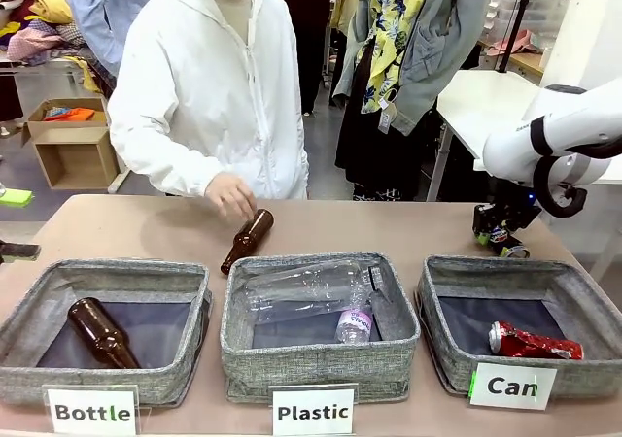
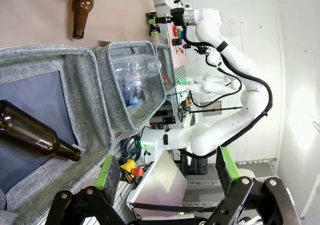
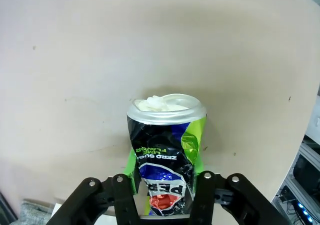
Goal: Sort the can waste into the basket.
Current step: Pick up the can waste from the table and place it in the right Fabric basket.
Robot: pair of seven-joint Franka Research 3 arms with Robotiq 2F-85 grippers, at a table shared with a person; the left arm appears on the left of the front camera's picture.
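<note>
Black can point(image 3: 167, 155) between right hand point(image 3: 164, 185) green pads, both touching its sides, clamped; long axis along the fingers, rim end pointing away toward counter point(image 3: 75, 60) | red can point(image 1: 533, 342) lying crosswise in Can basket point(image 1: 447, 357) | right hand at far right counter edge | left hand point(image 2: 167, 172) fingers apart, over Bottle bin point(image 2: 50, 65)

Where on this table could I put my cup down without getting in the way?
The bare table at the back, behind the baskets, is widest. One patch there lies between the loose brown bottle and the right gripper, which holds a black can. The near edge is crowded: three baskets stand side by side, the Can basket holding a red can.
</note>
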